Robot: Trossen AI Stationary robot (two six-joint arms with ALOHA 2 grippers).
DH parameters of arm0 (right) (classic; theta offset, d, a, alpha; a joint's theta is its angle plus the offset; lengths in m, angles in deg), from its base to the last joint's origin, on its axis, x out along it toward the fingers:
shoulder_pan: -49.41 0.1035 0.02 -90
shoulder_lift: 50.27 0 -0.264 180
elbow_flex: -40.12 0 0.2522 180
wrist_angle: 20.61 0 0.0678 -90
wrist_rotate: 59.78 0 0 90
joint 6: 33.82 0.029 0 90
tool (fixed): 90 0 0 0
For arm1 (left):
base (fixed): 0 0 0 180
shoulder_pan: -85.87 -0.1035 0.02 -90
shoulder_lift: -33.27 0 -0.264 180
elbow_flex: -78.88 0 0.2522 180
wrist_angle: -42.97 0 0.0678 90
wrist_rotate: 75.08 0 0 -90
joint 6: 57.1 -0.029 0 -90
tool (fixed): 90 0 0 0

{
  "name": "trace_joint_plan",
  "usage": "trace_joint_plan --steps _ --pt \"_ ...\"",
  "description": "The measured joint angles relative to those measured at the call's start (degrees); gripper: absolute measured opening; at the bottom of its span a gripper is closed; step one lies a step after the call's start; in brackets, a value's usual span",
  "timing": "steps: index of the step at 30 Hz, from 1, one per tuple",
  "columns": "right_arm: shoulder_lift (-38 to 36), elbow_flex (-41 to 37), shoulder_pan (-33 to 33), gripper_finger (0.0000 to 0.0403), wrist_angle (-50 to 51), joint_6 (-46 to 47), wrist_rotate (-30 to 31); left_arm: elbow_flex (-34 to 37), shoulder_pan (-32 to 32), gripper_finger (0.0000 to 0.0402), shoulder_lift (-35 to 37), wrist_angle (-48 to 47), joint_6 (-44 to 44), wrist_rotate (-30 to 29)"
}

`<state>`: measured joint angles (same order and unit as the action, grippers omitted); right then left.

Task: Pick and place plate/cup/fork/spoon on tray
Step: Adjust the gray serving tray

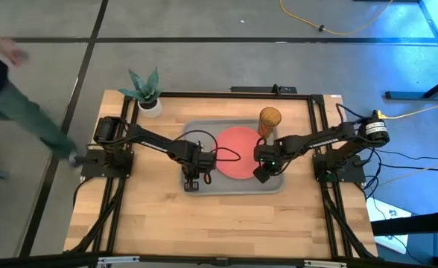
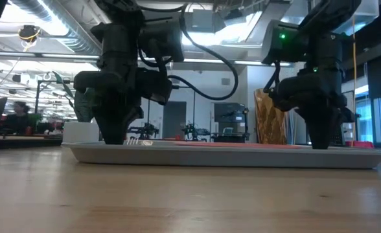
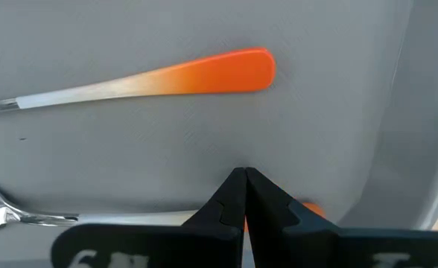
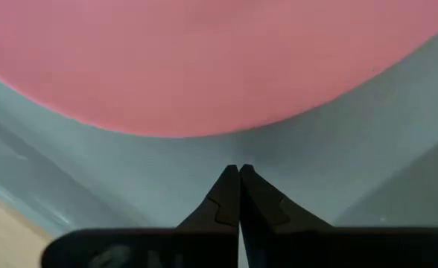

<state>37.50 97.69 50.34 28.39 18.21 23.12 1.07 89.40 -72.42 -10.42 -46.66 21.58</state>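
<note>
Tray, grey and low-rimmed, lies mid-bench with all the tableware that can be seen resting on it. Nearest the front rim, the left tool stands over the tray's left end, clenched and empty; its wrist camera shows two orange-handled utensils lying on the grey floor. One, with its whole handle in view, lies clear of the tool. The other has a rounded bowl, so it is the spoon, and its handle runs under the fingertips. Whether the first is the fork cannot be told, since its head is out of frame. The right tool is also clenched on nothing, low over bare tray just beside the coral plate. Farthest back, the amber cup stands upright at the tray's rear rim.

Placement looks finished. Judged from this, the good move is a straight vertical lift of both arms: the left rising without dragging the spoon handle, the right clear of the plate's edge and away from the cup. A potted plant sits at the bench's far left corner.
</note>
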Motion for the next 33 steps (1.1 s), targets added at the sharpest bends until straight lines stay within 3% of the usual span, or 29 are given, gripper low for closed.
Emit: trace_joint_plan --steps 21,33 --pt "4.08 0.09 0.6 0.0 -5.55 -1.73 -5.0 2.2 1.12 0.0 0.15 0.51 1.03 2.09" --pt "4.23 -0.02 4.86 0.0 -9.56 1.58 -7.39 3.04 2.95 0.0 0.0 -0.44 1.18 3.8"
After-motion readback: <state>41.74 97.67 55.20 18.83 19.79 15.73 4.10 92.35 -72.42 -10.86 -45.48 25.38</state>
